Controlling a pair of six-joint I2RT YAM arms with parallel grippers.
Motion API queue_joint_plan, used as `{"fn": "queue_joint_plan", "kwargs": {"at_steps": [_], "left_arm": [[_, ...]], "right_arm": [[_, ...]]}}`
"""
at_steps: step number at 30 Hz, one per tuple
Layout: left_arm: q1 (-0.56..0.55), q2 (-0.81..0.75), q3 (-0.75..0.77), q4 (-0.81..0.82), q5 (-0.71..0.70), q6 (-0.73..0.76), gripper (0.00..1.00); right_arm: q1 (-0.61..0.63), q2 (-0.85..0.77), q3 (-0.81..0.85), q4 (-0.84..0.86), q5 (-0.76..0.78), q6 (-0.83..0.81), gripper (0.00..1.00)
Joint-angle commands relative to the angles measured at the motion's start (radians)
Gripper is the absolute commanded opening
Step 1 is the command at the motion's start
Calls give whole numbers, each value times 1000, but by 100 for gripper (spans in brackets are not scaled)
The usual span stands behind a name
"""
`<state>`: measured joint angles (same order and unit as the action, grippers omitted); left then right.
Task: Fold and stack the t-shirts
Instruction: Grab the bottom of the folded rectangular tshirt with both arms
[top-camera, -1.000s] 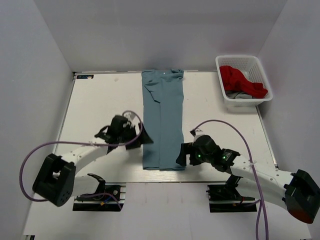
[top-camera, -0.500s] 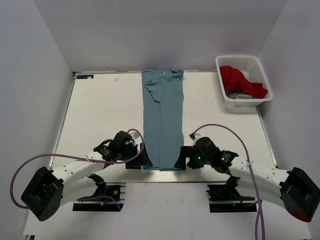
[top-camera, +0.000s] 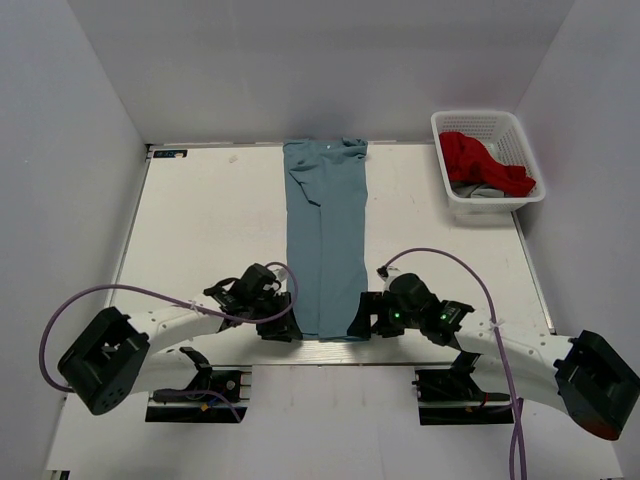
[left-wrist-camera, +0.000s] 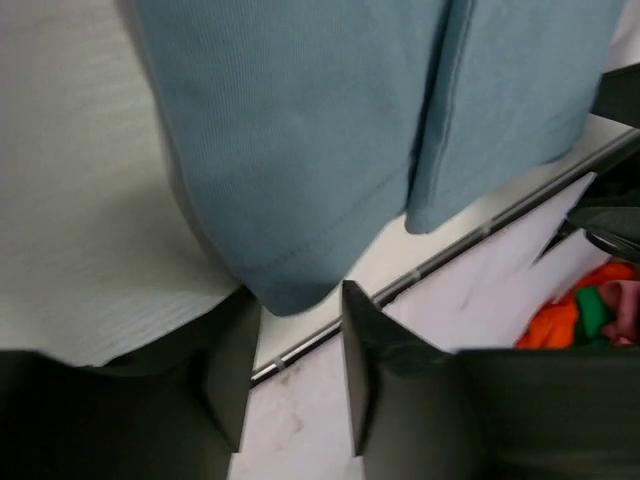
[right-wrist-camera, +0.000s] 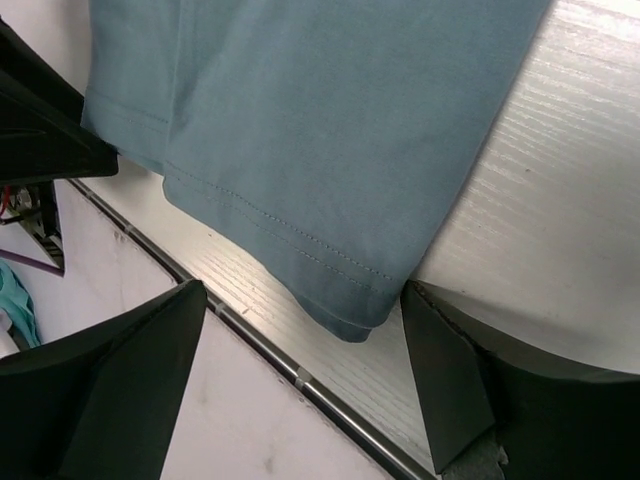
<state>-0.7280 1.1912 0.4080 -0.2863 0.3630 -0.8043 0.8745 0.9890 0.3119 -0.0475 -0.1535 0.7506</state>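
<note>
Squarely between left gripper (left-wrist-camera: 297, 300) and right gripper (right-wrist-camera: 303, 288) lies the trouser (top-camera: 325, 325) hem.

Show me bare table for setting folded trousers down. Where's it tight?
Free: the wide table stretch left of the trousers; a narrower strip between the trousers' right edge and the basket. Crowded: the near edge, where left gripper and right gripper flank the trousers' hem.

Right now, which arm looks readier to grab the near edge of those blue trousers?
Left, probably. The left end effector has its jaws close about the near corner of the trousers, while the right end effector straddles the other corner wide open.
</note>
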Motion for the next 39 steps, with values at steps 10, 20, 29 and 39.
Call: {"fn": "queue_joint_plan", "kwargs": {"at_steps": [10, 20, 29, 39], "left_arm": [[-7, 61, -1, -51, -144, 66, 6], [-17, -63, -75, -57, 92, 4, 0], [-48, -222, -32, -143, 111, -38, 0], [-28, -117, 83, -30, 30, -27, 0]], "right_arm": [[0, 71, -28, -25, -18, -19, 31], [21, -18, -13, -58, -182, -86, 0], [84, -9, 48, -155, -173, -117, 0], [55, 79, 277, -199, 179, -135, 0]]}}
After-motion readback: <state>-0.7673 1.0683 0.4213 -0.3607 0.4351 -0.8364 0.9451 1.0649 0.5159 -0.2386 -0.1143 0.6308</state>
